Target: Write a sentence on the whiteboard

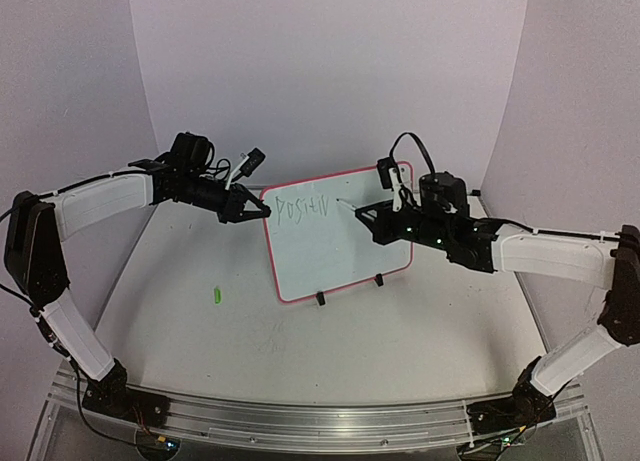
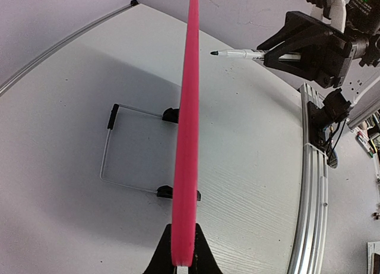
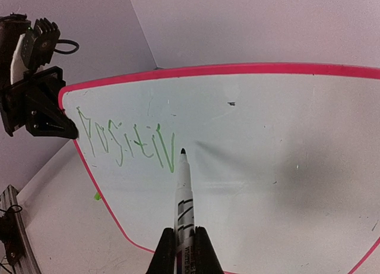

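The whiteboard [image 1: 340,251] stands tilted on the table, white with a red-pink rim [image 2: 189,107]. My left gripper [image 1: 262,209] is shut on the rim at its upper left corner; in the left wrist view the fingers [image 2: 160,259] pinch the rim edge-on. The sentence [image 3: 127,140] reads "POSITIV" in thin green letters along the top left [image 1: 303,208]. My right gripper [image 3: 183,250] is shut on a marker [image 3: 183,191]. The marker tip points at the board just right of the "V", and it hangs a little off the surface in the left wrist view [image 2: 237,53].
A small green cap [image 1: 215,294] lies on the table left of the board. Two black clip feet [image 1: 321,299] hold the board's lower edge, with a wire stand [image 2: 119,149] behind it. An aluminium rail [image 1: 300,416] runs along the near edge. Walls enclose the back and both sides.
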{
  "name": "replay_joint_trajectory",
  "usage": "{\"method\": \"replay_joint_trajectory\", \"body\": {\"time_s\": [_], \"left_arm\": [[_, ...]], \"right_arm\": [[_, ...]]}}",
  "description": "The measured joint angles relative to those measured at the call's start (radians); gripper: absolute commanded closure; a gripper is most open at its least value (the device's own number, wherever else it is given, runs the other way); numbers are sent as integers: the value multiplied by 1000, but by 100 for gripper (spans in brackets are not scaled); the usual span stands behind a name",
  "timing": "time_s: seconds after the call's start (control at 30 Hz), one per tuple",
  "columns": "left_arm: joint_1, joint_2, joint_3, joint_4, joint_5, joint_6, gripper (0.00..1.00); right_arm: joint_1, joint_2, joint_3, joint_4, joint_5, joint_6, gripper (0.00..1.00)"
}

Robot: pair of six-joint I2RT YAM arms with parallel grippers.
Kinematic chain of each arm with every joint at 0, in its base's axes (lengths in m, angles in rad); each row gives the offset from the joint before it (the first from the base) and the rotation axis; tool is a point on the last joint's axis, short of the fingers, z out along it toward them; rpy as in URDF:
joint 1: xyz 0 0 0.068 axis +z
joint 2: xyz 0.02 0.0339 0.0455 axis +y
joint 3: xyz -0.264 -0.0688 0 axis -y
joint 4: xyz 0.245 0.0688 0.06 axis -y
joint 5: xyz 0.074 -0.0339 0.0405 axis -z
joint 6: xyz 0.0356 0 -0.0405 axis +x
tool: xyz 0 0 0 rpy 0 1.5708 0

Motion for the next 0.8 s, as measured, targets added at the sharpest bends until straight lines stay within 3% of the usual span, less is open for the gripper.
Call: {"method": "replay_joint_trajectory", "body": {"time_s": [0.8], "left_arm": [[0,0,0,0,0,0,100]], "right_arm": [[0,65,57,-10,7,-6,100]]}}
